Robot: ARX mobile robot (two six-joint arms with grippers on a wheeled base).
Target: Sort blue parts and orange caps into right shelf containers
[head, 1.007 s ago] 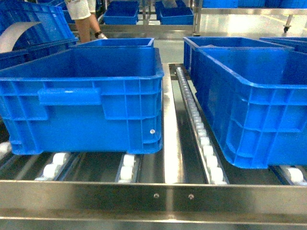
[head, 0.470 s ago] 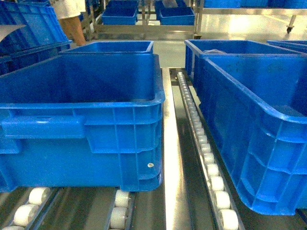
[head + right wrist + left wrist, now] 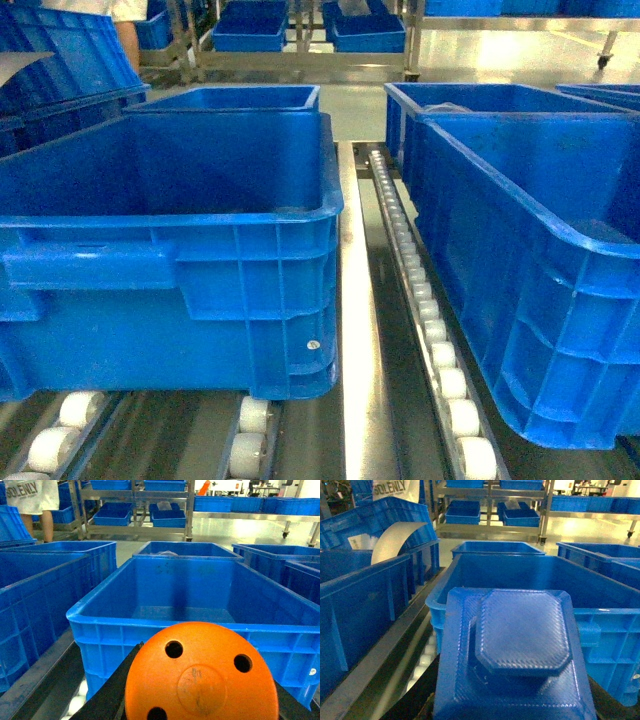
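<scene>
Two right shelf containers, deep blue crates, stand side by side on the roller shelf: one left (image 3: 180, 260), one right (image 3: 560, 300). Neither gripper shows in the head view. In the left wrist view my left gripper (image 3: 515, 712) is shut on a blue part (image 3: 520, 640), a square textured piece with a raised octagonal top, held just before a crate's rim (image 3: 600, 625). In the right wrist view my right gripper (image 3: 200, 715) is shut on an orange cap (image 3: 200, 675), round with three holes, held in front of a crate (image 3: 165, 635) that looks empty.
White roller tracks (image 3: 430, 320) and a steel rail (image 3: 352, 300) run between the crates. More blue crates stand behind (image 3: 240, 97). Tilted crates with a curled white sheet (image 3: 395, 537) sit on the left. A person (image 3: 30, 500) stands by distant racks.
The head view moved closer to the crates and lower between one second and half a second ago, then held still. The person at the back shifted left.
</scene>
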